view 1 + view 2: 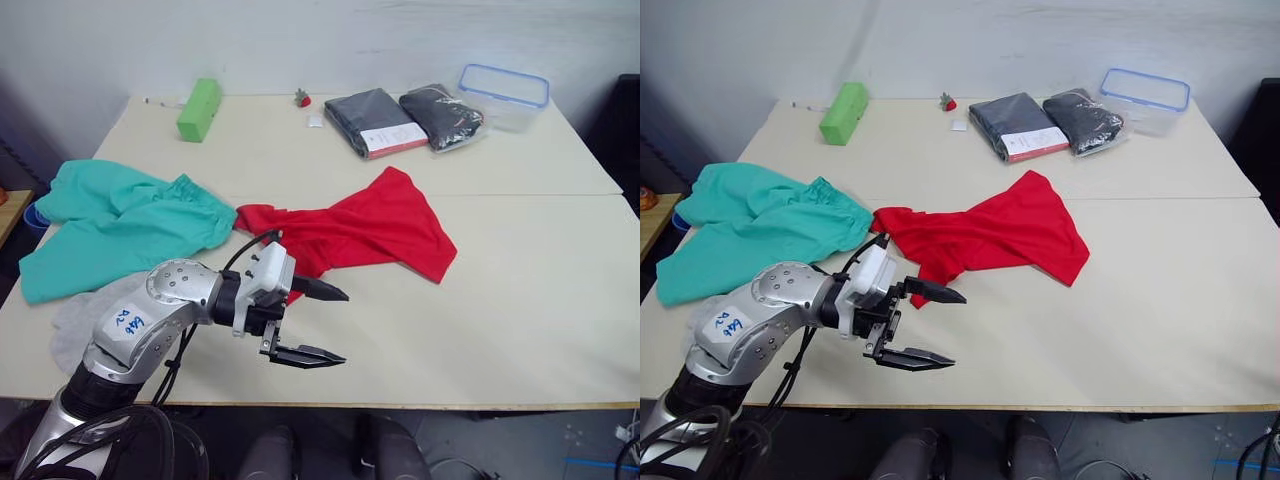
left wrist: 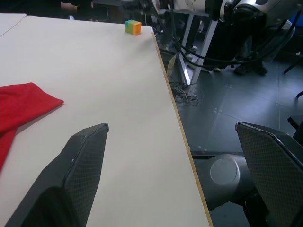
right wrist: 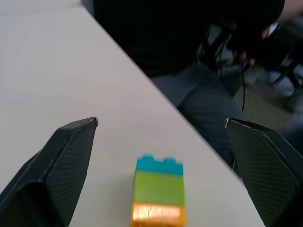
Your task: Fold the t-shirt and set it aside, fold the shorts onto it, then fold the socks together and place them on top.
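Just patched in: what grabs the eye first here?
The red t-shirt lies crumpled mid-table, with the open left gripper poised just in front of it. The teal shorts sprawl at the table's left, overlapping grey socks near the front edge.

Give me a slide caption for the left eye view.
Left claw open beside the crumpled red t-shirt, teal shorts and grey socks unfolded.

Head pair looks down across the table [image 1: 520,300], sharing most of the scene. Wrist cameras sit low, close over its edge, both catching the toy block [image 3: 158,196].
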You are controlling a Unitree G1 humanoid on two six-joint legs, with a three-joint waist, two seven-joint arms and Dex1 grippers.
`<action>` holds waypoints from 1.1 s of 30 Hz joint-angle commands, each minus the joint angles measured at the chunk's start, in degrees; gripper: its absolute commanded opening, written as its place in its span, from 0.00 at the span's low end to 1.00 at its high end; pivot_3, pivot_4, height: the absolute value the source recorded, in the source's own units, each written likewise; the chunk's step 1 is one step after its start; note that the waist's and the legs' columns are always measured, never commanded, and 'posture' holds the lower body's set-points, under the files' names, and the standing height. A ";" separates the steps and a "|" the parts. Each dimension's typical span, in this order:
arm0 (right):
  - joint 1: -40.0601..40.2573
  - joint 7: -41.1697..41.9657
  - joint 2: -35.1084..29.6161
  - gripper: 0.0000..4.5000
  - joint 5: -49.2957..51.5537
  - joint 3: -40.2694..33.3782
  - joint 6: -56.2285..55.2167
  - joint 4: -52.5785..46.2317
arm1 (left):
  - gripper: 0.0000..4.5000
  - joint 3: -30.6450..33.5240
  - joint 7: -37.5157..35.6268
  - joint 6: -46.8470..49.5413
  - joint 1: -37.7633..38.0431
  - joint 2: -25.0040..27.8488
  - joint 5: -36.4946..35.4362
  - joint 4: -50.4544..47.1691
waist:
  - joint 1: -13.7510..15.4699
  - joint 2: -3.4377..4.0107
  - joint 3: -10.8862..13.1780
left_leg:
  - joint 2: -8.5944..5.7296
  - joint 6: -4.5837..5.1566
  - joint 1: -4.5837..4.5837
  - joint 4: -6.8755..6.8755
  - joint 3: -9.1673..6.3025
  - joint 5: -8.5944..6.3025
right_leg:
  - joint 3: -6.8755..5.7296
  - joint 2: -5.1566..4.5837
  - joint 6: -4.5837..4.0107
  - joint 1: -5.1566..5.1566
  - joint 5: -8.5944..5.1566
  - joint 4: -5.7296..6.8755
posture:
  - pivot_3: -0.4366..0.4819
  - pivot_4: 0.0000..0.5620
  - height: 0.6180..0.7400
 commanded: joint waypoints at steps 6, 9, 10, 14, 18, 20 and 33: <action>-7.58 18.18 -7.95 0.99 6.57 18.80 8.08 -26.13 | 1.00 5.59 4.94 -3.79 2.59 5.00 8.65 4.48 | -1.01 -0.14 0.09 | 0.44 -0.24 0.22 0.01 0.20 -0.14 | 0.17 0.37 -0.05 0.01 -0.02 0.02 | 0.48 0.27 1.00; -10.86 24.78 -10.03 0.99 2.53 30.41 6.74 -29.41 | 1.00 6.91 6.36 -5.63 4.18 7.60 12.72 7.99 | -0.86 -0.26 0.16 | 0.60 -0.26 0.50 0.03 0.30 -0.26 | 0.23 0.65 -0.12 -0.03 -0.05 -0.01 | 0.48 0.27 1.00; -12.13 26.56 -10.38 0.99 0.52 34.09 5.69 -29.67 | 1.00 6.69 6.54 -6.50 4.55 8.28 14.27 9.10 | -0.73 -0.28 0.18 | 0.61 -0.23 0.49 0.03 0.32 -0.31 | 0.24 0.65 -0.13 -0.06 -0.06 -0.03 | 0.48 0.27 1.00; -17.71 31.15 -9.62 0.99 -6.64 45.11 2.14 -28.34 | 1.00 5.60 8.08 -6.28 3.55 7.35 16.64 11.97 | 0.40 -0.27 0.18 | 0.60 -0.01 0.17 0.19 0.39 -0.47 | 0.24 0.61 -0.11 -0.29 -0.04 0.00 | 0.48 0.27 1.00; -23.69 31.06 -5.54 0.99 -12.56 52.47 -0.41 -24.06 | 1.00 4.17 12.63 -0.96 -0.31 2.21 17.04 13.67 | 0.69 -0.31 0.19 | 0.62 0.15 -0.71 1.11 0.35 -0.77 | 0.18 0.59 0.03 -0.83 0.05 0.27 | 0.48 0.27 1.00; -24.92 30.76 -4.12 0.99 -14.54 54.09 -1.00 -22.77 | 1.00 3.51 13.74 0.57 -1.22 0.46 17.39 13.61 | 0.62 -0.33 0.18 | 0.57 0.22 -1.04 1.32 0.36 -0.76 | 0.21 0.59 0.23 -1.01 0.20 0.24 | 0.48 0.27 1.00; -24.45 26.88 0.16 0.99 -22.69 57.30 1.13 -21.85 | 1.00 -4.38 18.85 -3.17 -7.71 -9.30 26.59 20.05 | 0.48 -0.32 0.19 | 0.57 0.24 -1.03 1.50 0.62 -0.78 | 0.30 0.63 0.25 -1.11 0.25 0.44 | 0.48 0.27 1.00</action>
